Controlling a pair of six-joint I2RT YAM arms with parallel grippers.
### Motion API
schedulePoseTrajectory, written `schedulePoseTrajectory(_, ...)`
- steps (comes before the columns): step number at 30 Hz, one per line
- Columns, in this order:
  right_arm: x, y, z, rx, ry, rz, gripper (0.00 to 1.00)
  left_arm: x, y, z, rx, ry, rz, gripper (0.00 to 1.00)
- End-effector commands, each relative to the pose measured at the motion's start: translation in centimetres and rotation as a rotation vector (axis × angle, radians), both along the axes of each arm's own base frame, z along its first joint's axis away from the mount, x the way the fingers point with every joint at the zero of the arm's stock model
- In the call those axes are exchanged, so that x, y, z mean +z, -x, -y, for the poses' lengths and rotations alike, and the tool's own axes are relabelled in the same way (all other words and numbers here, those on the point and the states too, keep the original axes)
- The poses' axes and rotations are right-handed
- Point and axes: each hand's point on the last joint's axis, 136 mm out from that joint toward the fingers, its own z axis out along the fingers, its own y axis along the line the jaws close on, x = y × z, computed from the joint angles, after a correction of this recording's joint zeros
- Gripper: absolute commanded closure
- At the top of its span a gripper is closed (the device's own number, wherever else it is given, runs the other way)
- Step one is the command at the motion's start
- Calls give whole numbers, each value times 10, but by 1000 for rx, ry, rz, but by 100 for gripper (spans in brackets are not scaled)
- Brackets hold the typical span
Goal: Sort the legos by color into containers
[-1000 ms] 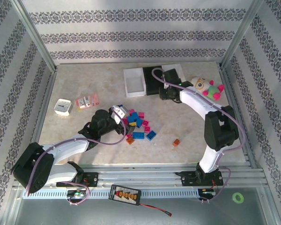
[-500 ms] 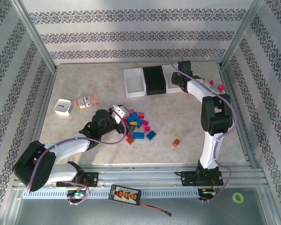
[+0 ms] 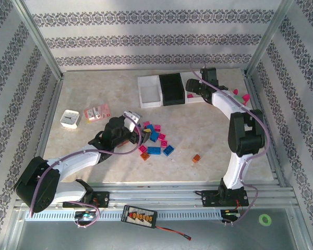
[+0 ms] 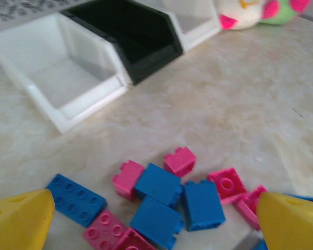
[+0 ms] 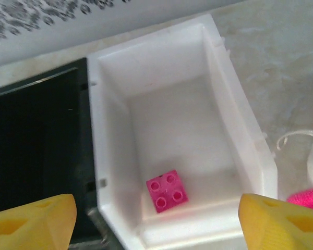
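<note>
The right gripper (image 5: pixel 156 221) is wide open and holds nothing. It hangs over the white bin (image 5: pixel 235 120) right beside the black bin (image 5: pixel 36 151). One pink lego (image 5: pixel 167 197) lies in that white bin, under the fingers. The left gripper (image 4: pixel 156 221) is open too, over the lego pile (image 4: pixel 161 192) in front of the black bin.

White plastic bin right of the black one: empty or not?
The white rectangular plastic bin is not empty: one magenta-pink four-stud lego brick lies on its floor.
</note>
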Motion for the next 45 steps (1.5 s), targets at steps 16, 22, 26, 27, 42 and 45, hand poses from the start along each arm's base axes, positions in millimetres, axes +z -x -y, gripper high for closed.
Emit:
schedulePoseTrajectory(16, 35, 206, -113, 543, -14, 92, 6, -48, -17, -88, 612, -215, -493, 0)
schedulePoseTrajectory(22, 34, 228, -139, 628, -30, 75, 6, -78, -29, -102, 604, -296, -657, 13)
schedulePoseTrajectory(26, 35, 230, -151, 645, -24, 68, 5, -98, -35, -113, 575, -358, -737, 30)
schedulePoseTrajectory(27, 36, 231, -153, 649, -24, 71, 5, -102, -36, -114, 571, -368, -747, 32)
schedulePoseTrajectory(42, 53, 232, -171, 672, -61, 80, 5, -132, -48, -116, 542, -374, -828, 73)
schedulePoseTrajectory(45, 58, 230, -169, 657, -60, 95, 4, -119, -48, -114, 541, -349, -817, 74)
